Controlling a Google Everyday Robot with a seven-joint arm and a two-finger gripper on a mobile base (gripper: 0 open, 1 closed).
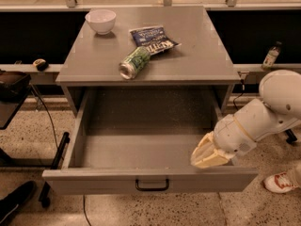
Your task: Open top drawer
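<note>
The top drawer [94,181] of the grey cabinet stands pulled far out toward me. Its deep grey box [141,145] shows nothing inside. Its flat front panel carries a small black bar handle [152,185] at the centre. My gripper [208,155], cream-coloured on a white arm [263,117] that comes in from the right, sits inside the drawer's front right corner, right behind the front panel. No other drawers show.
On the cabinet top [202,55] are a white bowl [100,20], a green can [134,62] lying on its side and a dark snack bag [153,39]. A small bottle [270,55] stands on a ledge at the right. A shoe [280,182] is on the floor at the right.
</note>
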